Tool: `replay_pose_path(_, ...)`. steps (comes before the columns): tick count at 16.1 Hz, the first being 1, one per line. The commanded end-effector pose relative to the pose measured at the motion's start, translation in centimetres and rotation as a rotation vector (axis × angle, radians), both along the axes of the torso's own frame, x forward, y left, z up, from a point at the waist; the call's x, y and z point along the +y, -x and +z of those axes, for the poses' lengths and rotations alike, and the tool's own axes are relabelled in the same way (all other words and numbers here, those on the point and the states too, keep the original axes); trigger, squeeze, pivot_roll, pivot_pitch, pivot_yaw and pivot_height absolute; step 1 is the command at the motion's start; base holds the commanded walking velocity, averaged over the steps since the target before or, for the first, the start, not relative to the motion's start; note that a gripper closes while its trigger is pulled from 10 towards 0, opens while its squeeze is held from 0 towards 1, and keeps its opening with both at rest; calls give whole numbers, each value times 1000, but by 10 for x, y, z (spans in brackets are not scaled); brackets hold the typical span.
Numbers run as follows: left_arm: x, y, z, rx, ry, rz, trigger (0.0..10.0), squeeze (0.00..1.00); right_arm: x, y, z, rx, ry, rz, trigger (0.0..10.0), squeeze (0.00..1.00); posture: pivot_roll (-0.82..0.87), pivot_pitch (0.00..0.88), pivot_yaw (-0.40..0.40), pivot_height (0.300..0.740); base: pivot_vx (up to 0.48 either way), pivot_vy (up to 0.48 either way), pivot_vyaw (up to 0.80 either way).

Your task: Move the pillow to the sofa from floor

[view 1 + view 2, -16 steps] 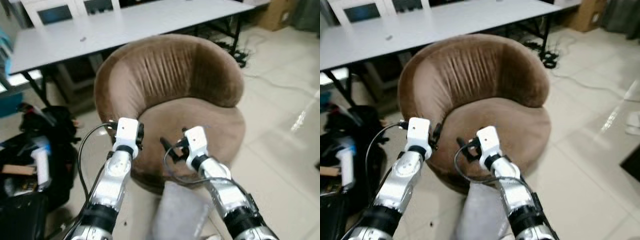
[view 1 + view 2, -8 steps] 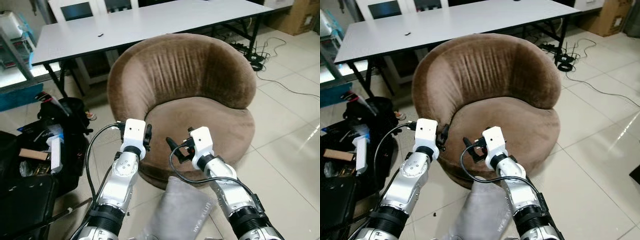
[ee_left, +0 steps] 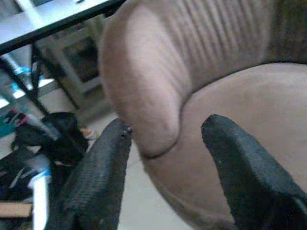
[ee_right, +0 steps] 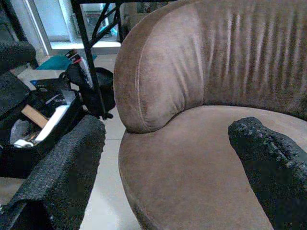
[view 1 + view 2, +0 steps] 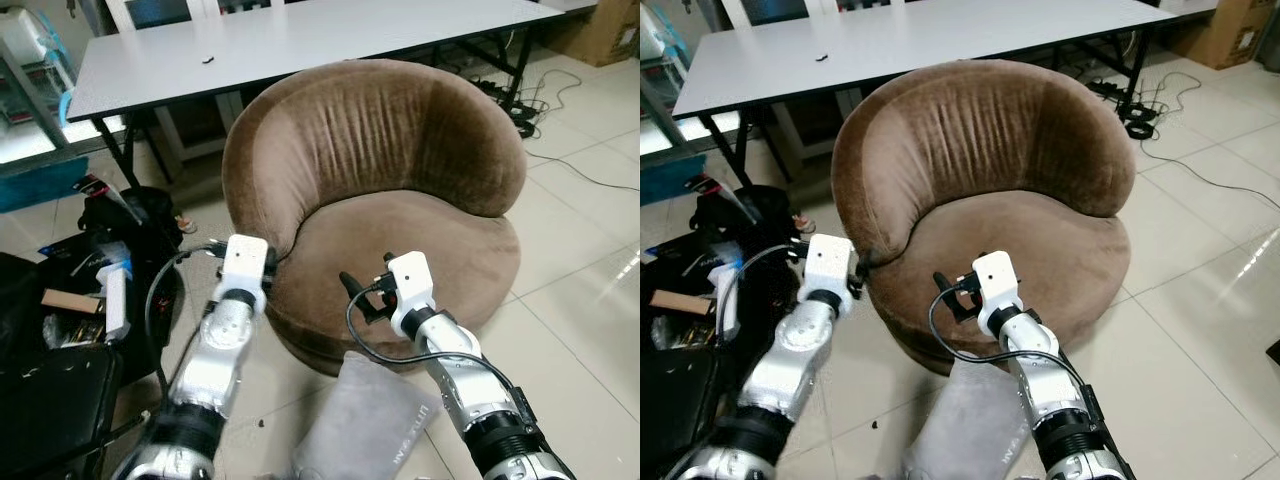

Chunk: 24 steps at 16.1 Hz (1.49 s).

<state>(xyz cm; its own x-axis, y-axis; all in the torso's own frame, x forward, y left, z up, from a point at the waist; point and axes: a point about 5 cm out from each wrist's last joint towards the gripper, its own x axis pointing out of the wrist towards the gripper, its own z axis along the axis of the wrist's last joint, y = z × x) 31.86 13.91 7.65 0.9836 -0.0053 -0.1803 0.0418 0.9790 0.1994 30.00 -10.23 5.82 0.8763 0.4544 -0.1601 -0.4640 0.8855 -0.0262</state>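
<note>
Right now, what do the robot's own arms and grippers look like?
Both arms are silver with black bands. Each wrist carries a white boxy housing with a looping black cable. The left gripper and right gripper have wide, textured black jaws.

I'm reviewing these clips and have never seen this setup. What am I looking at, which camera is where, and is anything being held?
This is a walking robot with two silver arms, each ending in a black two-fingered pincer. Two pictures come from its head, looking down; the other two look along each wrist's fingers. Ahead stands a round brown sofa with a white table behind it. A grey pillow lies on the tiled floor by the sofa's base. The left pincer and right pincer are both open, holding nothing, aimed at the sofa.
</note>
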Motion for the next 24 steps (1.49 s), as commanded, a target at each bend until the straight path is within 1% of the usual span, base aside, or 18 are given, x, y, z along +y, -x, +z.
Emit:
replay_pose_path(1,5,-5,3,-4,2,36,10000,988,0,-2,5,-18,-5,0,10000,0,-174,0,111,740,0,0,0)
replay_pose_path(2,6,-6,3,-1,18,42,10000,1000,-2,-2,5,-16,-2,-3,10000,0,-179,0,114,740,0,0,0)
replay_pose_path(3,0,-6,2,8,88,12,10000,1000,-3,-2,4,-15,1,-8,10000,0,-179,0,114,740,0,0,0)
replay_pose_path(7,-30,6,-4,18,258,53,10000,1000,-4,-1,3,-14,3,-12,10000,0,-188,0,122,740,0,0,0)
replay_pose_path(8,-30,6,-4,18,258,53,10000,1000,-4,-1,3,-14,3,-12,10000,0,-188,0,122,740,0,0,0)
replay_pose_path(9,-62,19,-14,125,332,-190,10000,0,-3,-1,5,-21,-19,-12,10000,0,-192,0,126,740,0,0,0)
replay_pose_path(10,-68,26,-27,235,412,-225,10000,0,-3,-2,6,-22,-29,-13,10000,0,-192,0,126,740,0,0,0)
replay_pose_path(12,-68,36,-50,389,424,-272,10000,0,-4,-3,7,-22,-41,-27,10000,0,-194,0,127,740,0,0,0)
replay_pose_path(13,-71,43,-55,484,597,-276,10000,0,-5,-4,6,-15,-24,-23,10000,0,-194,0,127,740,0,0,0)
replay_pose_path(14,-71,45,-56,494,607,-282,10000,0,-5,-3,5,-13,-17,-23,10000,0,-193,0,129,740,0,0,0)
replay_pose_path(15,-67,45,-58,487,570,-253,10000,0,-5,-3,5,-13,-16,-27,10000,0,-193,0,129,735,0,0,0)
replay_pose_path(16,-58,40,-57,442,478,-197,10000,0,-6,-3,4,-12,-17,-31,10000,0,-193,0,129,730,0,0,0)
replay_pose_path(17,-46,33,-53,381,364,-139,10000,267,-6,-3,4,-11,-23,-37,10000,0,-193,0,129,725,0,0,0)
replay_pose_path(18,-40,28,-49,328,271,-111,10000,1000,-6,-3,4,-8,-19,-38,10000,0,-191,0,127,725,0,0,0)
replay_pose_path(19,-38,26,-46,297,218,-97,10000,1000,-6,-3,4,-6,-16,-38,10000,0,-191,0,127,725,0,0,0)
replay_pose_path(20,-43,27,-45,302,250,-141,10000,1000,-6,-3,3,-4,-14,-38,10000,0,-191,0,127,725,0,0,0)
replay_pose_path(21,-53,29,-43,330,324,-224,10000,1000,-5,-3,3,-2,-12,-37,10000,0,-195,0,131,725,0,0,0)
replay_pose_path(24,-57,27,-37,305,329,-255,10000,1000,-4,-2,2,-1,-14,-36,10000,0,-195,0,131,725,0,0,0)
